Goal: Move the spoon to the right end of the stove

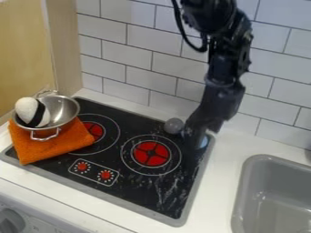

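Apparent spoon (173,126) seen at stove's (141,191) back right, beside end effector (193,135); whether gripped or released cannot be told. Low position presumably chosen for right-end placement.

No text is legible; the marks beside the grey knob (10,221) are too small.

Stove (137,188) on wht ctr (229,148); orng cloth (50,148) atop, L.
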### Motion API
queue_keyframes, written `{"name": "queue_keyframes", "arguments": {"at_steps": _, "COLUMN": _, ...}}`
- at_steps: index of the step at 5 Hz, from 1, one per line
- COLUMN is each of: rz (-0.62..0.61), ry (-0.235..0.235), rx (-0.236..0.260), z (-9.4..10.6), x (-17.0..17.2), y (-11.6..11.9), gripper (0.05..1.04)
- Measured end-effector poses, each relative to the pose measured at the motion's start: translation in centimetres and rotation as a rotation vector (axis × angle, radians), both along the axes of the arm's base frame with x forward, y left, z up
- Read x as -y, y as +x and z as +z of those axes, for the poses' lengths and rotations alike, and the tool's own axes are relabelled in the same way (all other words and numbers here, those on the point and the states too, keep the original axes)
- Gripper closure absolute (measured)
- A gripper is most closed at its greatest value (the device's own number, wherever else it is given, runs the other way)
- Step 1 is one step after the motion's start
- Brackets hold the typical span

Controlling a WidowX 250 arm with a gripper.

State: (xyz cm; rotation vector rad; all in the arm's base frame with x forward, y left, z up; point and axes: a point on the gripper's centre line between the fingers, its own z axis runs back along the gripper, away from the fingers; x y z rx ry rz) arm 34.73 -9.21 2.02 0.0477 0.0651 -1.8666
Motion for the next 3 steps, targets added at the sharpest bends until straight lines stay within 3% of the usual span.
{"name": "queue_keyframes", "arguments": {"at_steps": 1, "rz": 0.001, "ry": -0.072, "rx": 0.084, "z": 3.6, "x": 0.0, "y": 0.3, "gripper": 0.085}}
{"name": "queue_keyframes", "arguments": {"at_steps": 2, "rz": 0.024, "ry": -0.097, "rx": 0.14, "z": 6.1, "x": -1.4, "y": -0.4, "gripper": 0.085}}
{"name": "queue_keyframes", "arguments": {"at_steps": 3, "rz": 0.007, "ry": -0.154, "rx": 0.198, "z": 7.3, "x": -2.5, "y": -1.4, "gripper": 0.085}}
